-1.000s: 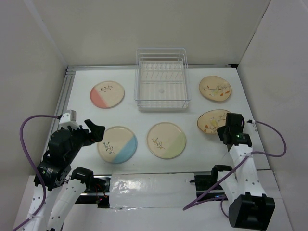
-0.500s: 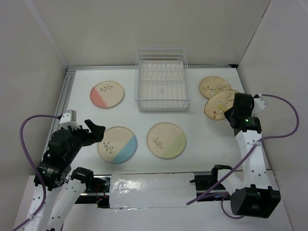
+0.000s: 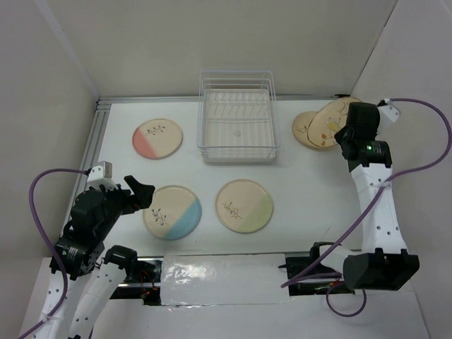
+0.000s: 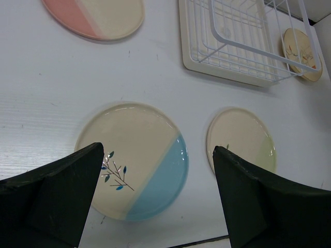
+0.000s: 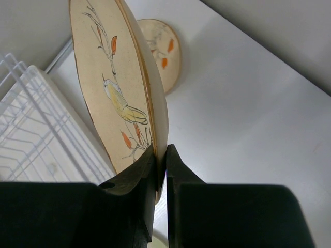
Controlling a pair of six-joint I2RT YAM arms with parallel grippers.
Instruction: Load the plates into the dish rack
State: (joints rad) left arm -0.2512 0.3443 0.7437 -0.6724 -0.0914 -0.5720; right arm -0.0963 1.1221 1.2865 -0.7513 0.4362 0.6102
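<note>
**Tan plate gripped on edge to the right of the rack**

The right fingers (image 5: 154, 173) are closed tightly on the rim of one tan-speckled plate (image 5: 119, 93), with only the thickness of the rim between them. The plate is held clear of the counter (image 3: 282, 183) and stood nearly on edge, its painted face with twigs and orange leaves turned toward the dish rack (image 3: 239, 152). In the top view it is seen at the far right of the counter, just right of the rack. There it overlaps the second tan-speckled plate (image 3: 304, 129), which lies flat beneath and beside it.

The left fingers (image 3: 139, 191) are spread wide and nothing is held in them. They are poised over the near left part of the counter, just left of the blue plate (image 3: 173, 212). In the left wrist view most of that plate is framed between the two fingers.

The blue plate and the green plate (image 3: 244, 205) lie flat, side by side, in front of the rack and apart from each other. The pink plate (image 3: 157, 138) lies flat to the left of the rack. The rack stands at the far middle of the counter, and none of the plates is in it.
</note>
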